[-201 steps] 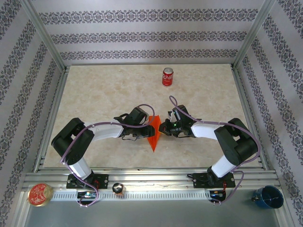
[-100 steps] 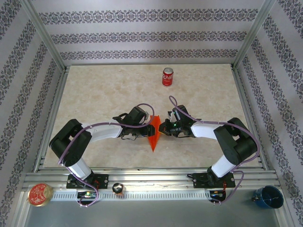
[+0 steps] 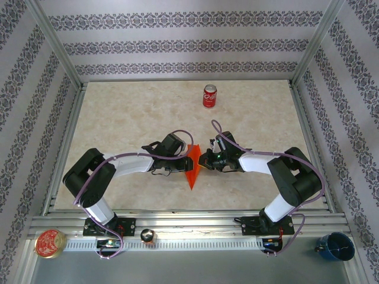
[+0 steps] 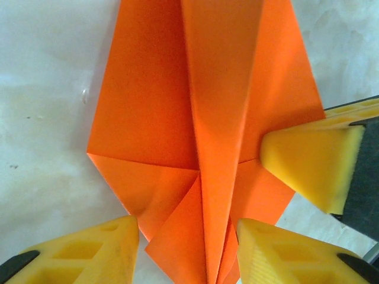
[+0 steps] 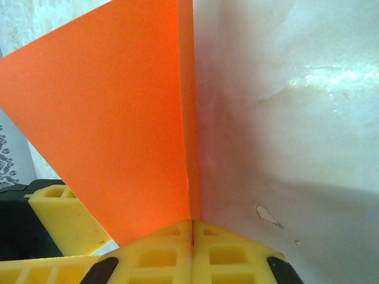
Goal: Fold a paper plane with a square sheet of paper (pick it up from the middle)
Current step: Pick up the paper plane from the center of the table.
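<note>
paper plane (image 3: 191,170) | right end effector (image 5: 191,226) pinches edge | left end effector (image 4: 187,239) astride

Pale marbled tabletop (image 3: 118,118), framed by aluminium rails. Carries a red soda can (image 3: 209,95), upright, near the far edge at about mid-width. Bears, well nearer than the can and slightly to its left, the paper plane (image 3: 191,171): bright orange, half-folded, layered flaps partly flat on the marbled surface, one flap raised on edge, point turned away from the can. Ends, farthest from the can, at a grey metal ledge (image 3: 207,266) with a round red tin (image 3: 50,243), a small dark object (image 3: 147,236) and a blue cup (image 3: 335,246).
</note>
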Robot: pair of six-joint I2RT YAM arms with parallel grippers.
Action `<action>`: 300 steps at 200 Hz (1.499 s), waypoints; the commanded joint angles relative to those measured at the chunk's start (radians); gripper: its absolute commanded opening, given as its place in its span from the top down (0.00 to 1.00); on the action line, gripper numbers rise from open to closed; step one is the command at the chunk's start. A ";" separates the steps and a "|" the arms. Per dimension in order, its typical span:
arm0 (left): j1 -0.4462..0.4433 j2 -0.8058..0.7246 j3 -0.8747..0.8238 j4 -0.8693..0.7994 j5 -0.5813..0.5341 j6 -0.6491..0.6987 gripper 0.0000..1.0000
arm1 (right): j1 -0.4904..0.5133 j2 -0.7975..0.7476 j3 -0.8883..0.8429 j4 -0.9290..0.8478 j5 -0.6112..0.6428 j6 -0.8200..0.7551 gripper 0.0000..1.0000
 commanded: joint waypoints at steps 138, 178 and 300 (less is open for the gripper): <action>-0.012 0.036 0.005 0.107 0.136 -0.034 0.63 | 0.013 0.008 0.001 0.017 0.000 0.013 1.00; -0.012 0.062 0.018 0.105 0.149 -0.030 0.62 | 0.013 0.007 0.000 0.017 0.000 0.014 0.99; -0.013 0.126 0.077 0.038 0.126 -0.010 0.78 | 0.013 0.008 0.003 0.018 -0.005 0.018 0.99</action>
